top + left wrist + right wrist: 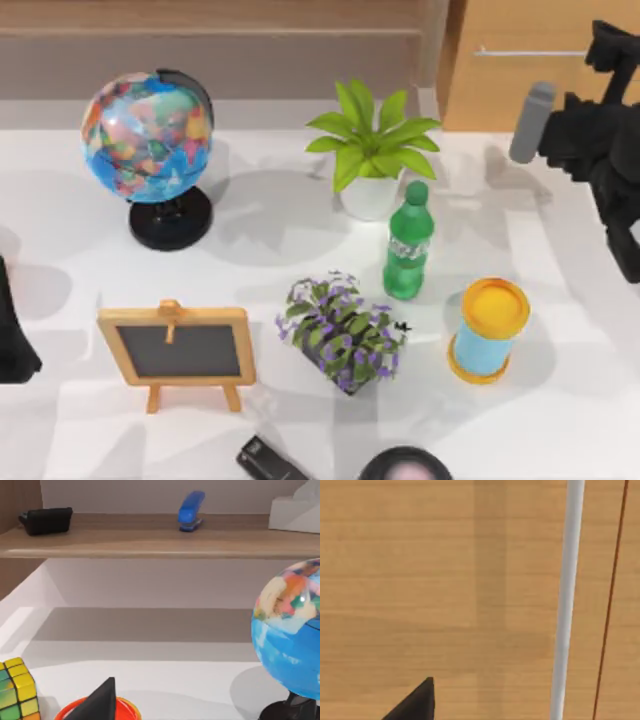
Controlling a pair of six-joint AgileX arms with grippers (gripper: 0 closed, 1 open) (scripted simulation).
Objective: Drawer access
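My right gripper (608, 50) hovered at the smooth light-brown wooden drawer (520, 90), near its thin silver bar handle (567, 600); I couldn't tell its finger state.

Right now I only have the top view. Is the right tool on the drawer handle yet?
Observer: Not that I can see. In the right wrist view the silver handle stands apart from a dark tip of the right tool, with bare drawer front between them.
Operator: What is on the ledge behind the globe?
Observer: The left wrist view shows a blue stapler and a black object resting on the ledge.
Operator: Anything by the left tool, parked at my left edge?
Observer: Yes, a colour cube sits on the table close to the left tool.
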